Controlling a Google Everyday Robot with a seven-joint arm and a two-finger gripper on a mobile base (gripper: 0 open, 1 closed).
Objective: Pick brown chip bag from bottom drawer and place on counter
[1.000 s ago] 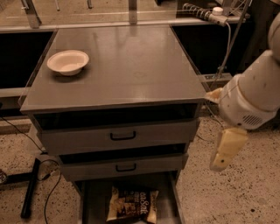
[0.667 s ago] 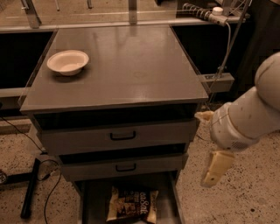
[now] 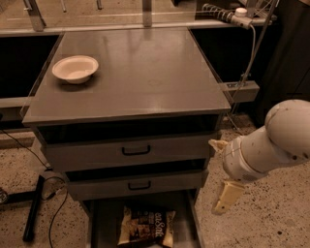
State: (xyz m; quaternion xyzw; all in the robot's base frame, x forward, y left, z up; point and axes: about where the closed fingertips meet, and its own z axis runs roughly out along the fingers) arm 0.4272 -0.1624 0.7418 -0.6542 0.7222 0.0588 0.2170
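The brown chip bag (image 3: pixel 147 226) lies flat on the floor of the open bottom drawer (image 3: pixel 99 223), at the bottom centre of the camera view. Its lower edge is cut off by the frame. The counter (image 3: pixel 145 72) is the grey top of the cabinet above it. My gripper (image 3: pixel 213 177) hangs to the right of the cabinet, level with the second drawer and above and to the right of the bag. Its two cream fingers (image 3: pixel 225 195) stand apart and hold nothing.
A white bowl (image 3: pixel 75 68) sits at the counter's left rear. Two upper drawers with black handles (image 3: pixel 136 151) are pushed in. Black cables and a bar (image 3: pixel 35 213) lie on the speckled floor at left. A cable and power strip (image 3: pixel 227 14) hang at the back right.
My arm has swung lower and leftward, bringing the gripper down beside the cabinet's right front corner. The bag, drawers and bowl have not moved.
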